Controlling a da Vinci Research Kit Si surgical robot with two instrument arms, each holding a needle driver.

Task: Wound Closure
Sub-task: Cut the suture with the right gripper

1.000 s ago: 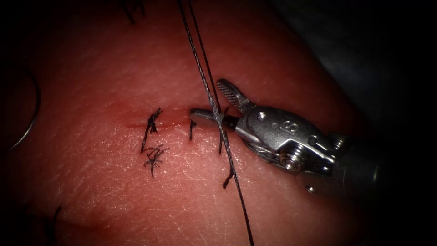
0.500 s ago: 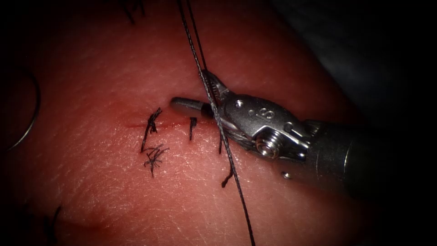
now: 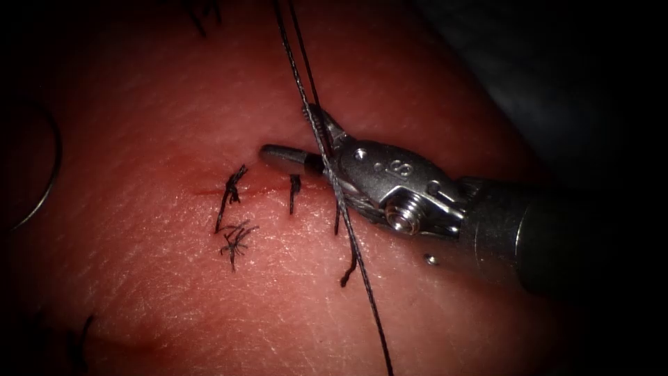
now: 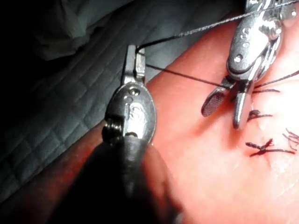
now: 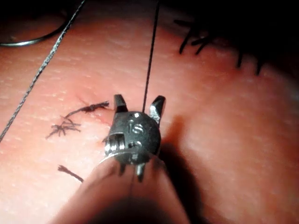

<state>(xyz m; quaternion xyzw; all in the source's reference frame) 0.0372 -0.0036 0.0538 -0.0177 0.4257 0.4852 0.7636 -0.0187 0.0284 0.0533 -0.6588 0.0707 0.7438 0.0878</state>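
Observation:
On the tissue, the cut runs sideways and is crossed by dark stitches, one with a frayed knot. Two taut strands of thread rise steeply across its right end. My right tool lies over the cut, open, with one strand of thread between its jaws. Off beside the tissue, my left tool is shut on the thread and holds it tight; the right tool is beyond it. The curved needle lies loose on the tissue, far left of the cut, needle untouched.
Short cut ends of thread stick up just below the cut. Older stitch ends sit at the tissue's far edge. A grey quilted cloth lies beside the tissue under the left tool.
The right tool has slid left along the cut and taken a thread strand between its open jaws; the upper jaw has come in closer. Needle and stitches have stayed put.

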